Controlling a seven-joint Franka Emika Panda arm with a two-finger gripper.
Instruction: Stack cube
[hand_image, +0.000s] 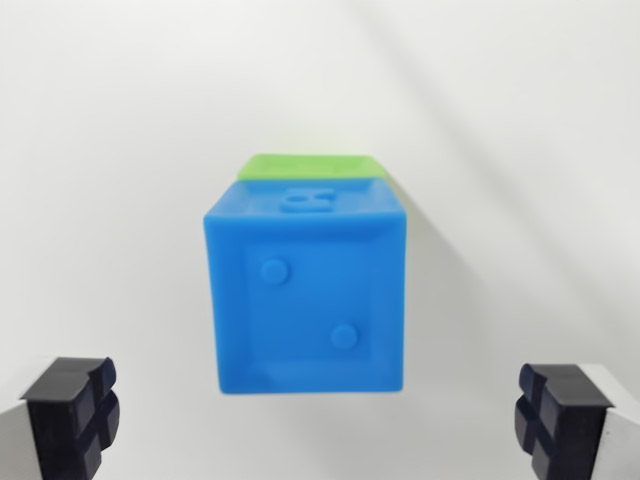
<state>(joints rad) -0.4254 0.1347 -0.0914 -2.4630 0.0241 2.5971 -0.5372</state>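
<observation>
**A Blue Cube Sits on a Green One**

We look down from the wrist view and see a blue cube (306, 295) in the middle. It looks like smooth plastic. Its edges are a little bit rounded. The face turned toward us has a shallow square dip in it, and inside that dip are two small round bumps, one up on the wrist view's left and one lower down toward the right. The far side of the cube has a raised shape on it, but it is too blurry for us to read.

Behind the blue cube we see a strip of a green cube (312, 166). The blue cube touches it and hides most of it, so the blue one seems to sit right on the green one. The green part looks smooth and flat too.

At the bottom corners we see the gripper (320, 420). Its two fingers (72, 412) are dark, with blocky pads that have grooves cut in them. They stand wide apart, one at each side, and they touch nothing. The cubes are between them and farther away.

The table (120, 150) is plain white and smooth. A soft grey shadow falls to the right of the cubes. Pale stripes of light cross the top right. We cannot see any more of the room.
</observation>
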